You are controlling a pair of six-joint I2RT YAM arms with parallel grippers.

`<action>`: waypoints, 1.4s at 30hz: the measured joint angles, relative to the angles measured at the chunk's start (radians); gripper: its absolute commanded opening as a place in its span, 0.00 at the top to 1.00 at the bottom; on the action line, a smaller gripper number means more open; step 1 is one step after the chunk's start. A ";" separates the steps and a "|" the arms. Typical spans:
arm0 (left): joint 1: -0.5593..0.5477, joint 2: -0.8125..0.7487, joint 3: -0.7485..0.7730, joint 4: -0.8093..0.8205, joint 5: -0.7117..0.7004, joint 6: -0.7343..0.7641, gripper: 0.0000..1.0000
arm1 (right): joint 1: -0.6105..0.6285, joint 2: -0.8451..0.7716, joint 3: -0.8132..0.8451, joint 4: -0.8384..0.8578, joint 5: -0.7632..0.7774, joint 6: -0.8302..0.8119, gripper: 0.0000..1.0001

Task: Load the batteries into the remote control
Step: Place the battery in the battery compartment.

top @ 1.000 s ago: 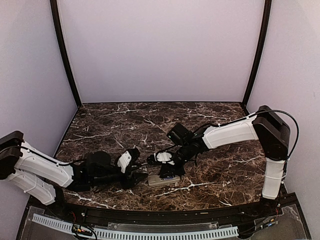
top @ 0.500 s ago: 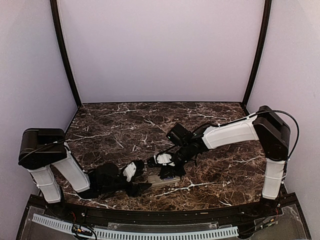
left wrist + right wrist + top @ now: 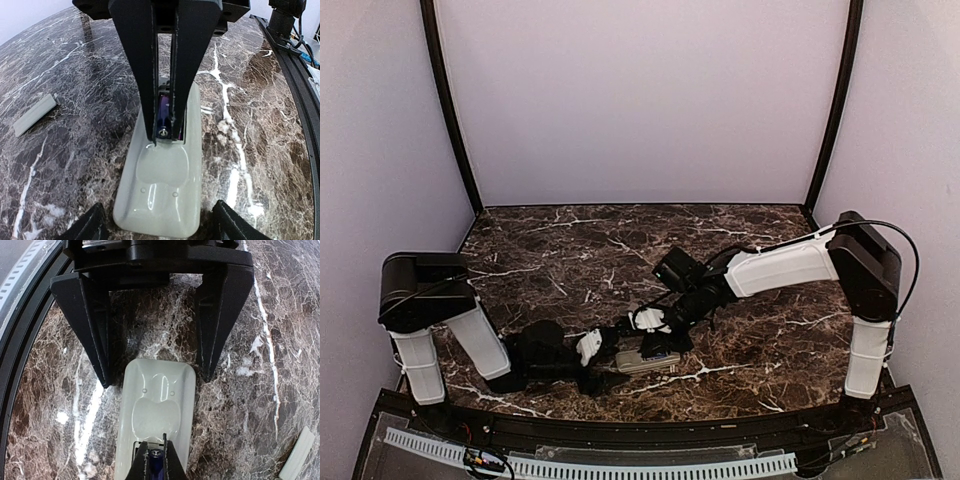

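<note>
The right pincer [image 3: 163,134] is gripping a slim purple battery [image 3: 164,111] between jaws drawn almost together, and is holding it low in the open compartment [image 3: 180,125] on the back of the remote control [image 3: 160,200]. The remote is lying face down on the bench [image 3: 75,75] near the front edge, between the two arms. I cannot tell whether the battery is fully seated, or whether a second one is already inside. The left pincer [image 3: 156,380] is standing wide open and gripping nothing, its fingers [image 3: 92,335] flanking the rounded end of the remote, just beside the casing rather than clearly touching it. The grey cover piece [image 3: 35,114] is lying well apart, off to one side. The step in hand looks like seating this battery. To do it well, the left jaws probably ought to close on the remote's sides first, since the glossy casing is likely to skid on polished marble under any push. The battery wants lining up with the bay's long axis, one end against its contact, then pressing flat. Letting go early could leave it sitting proud.
</note>
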 measured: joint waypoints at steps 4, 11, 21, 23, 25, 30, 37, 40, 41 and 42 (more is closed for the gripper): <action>0.007 0.022 0.023 0.004 0.008 0.024 0.28 | 0.000 -0.002 0.001 -0.008 0.003 -0.009 1.00; 0.009 0.048 0.027 0.040 0.003 0.051 0.37 | 0.000 -0.002 0.009 -0.030 0.010 -0.027 1.00; 0.023 0.066 0.037 0.055 0.051 0.057 0.53 | -0.002 -0.002 0.017 -0.048 0.018 -0.034 0.98; 0.023 0.067 0.038 0.054 0.056 0.058 0.55 | -0.002 -0.002 0.018 -0.051 0.020 -0.034 0.96; 0.023 0.067 0.039 0.052 0.057 0.060 0.57 | -0.002 -0.002 0.020 -0.055 0.020 -0.036 0.93; 0.025 0.067 0.039 0.051 0.058 0.067 0.62 | -0.002 0.002 0.027 -0.066 0.022 -0.043 0.87; 0.025 0.067 0.039 0.051 0.056 0.079 0.62 | -0.003 0.002 0.031 -0.082 0.027 -0.046 0.81; 0.025 0.067 0.039 0.050 0.056 0.080 0.62 | -0.003 0.002 0.037 -0.088 0.024 -0.044 0.76; 0.025 0.067 0.039 0.050 0.057 0.080 0.62 | -0.003 0.002 0.039 -0.091 0.024 -0.044 0.75; 0.025 0.067 0.039 0.050 0.057 0.080 0.62 | -0.003 0.002 0.039 -0.092 0.023 -0.043 0.74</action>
